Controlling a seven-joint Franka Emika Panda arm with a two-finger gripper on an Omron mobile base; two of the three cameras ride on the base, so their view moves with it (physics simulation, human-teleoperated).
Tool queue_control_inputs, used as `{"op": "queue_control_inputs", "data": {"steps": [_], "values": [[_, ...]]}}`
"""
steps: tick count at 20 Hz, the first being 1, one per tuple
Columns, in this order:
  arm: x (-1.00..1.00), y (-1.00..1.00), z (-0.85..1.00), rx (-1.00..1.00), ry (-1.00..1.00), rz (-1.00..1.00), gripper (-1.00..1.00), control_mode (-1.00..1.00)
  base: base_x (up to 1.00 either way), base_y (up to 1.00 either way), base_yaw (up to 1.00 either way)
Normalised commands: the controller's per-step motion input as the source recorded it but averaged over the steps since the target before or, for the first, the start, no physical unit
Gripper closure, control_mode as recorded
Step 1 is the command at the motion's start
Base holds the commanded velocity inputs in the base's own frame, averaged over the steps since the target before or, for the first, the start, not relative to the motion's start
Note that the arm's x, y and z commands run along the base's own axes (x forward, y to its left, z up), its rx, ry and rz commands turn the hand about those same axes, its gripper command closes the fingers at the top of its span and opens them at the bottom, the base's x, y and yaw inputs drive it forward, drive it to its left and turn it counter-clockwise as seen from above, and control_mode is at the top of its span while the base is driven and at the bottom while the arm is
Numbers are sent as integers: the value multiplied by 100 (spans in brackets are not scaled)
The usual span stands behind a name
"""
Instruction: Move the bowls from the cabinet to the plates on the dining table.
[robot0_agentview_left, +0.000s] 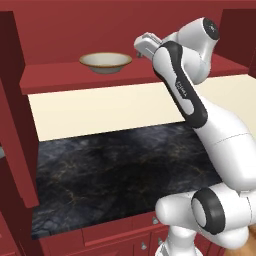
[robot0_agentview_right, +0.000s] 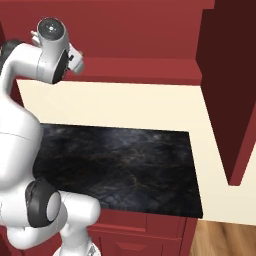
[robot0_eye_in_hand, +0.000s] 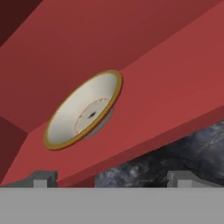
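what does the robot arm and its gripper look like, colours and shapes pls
The arm is glossy white, built of rounded, tube-like segments with dark charcoal bands and round dark caps at the joints. One upper link carries a long black panel with small pale lettering, too small to read. The gripper ends in two small, blocky dark grey finger tips, set wide apart. No loose cables show.

A shallow, wide bowl (robot0_agentview_left: 105, 62) with a tan-gold rim and a cream-white inside sits upright on the red shelf (robot0_agentview_left: 60, 77) of the dark red cabinet (robot0_agentview_right: 150, 30), toward the shelf's left half. In the hand view the bowl (robot0_eye_in_hand: 84, 111) looks tilted, with a faint ring and a dark spot at its centre.
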Motion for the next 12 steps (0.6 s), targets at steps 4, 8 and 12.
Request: {"op": "queue_control_inputs", "data": {"steps": [4, 8, 12], "values": [[49, 0, 0, 0, 0, 0, -100, -100, 0, 0, 0], [48, 0, 0, 0, 0, 0, -100, -100, 0, 0, 0], [36, 0, 0, 0, 1, 0, -100, -100, 0, 0, 0]]}}
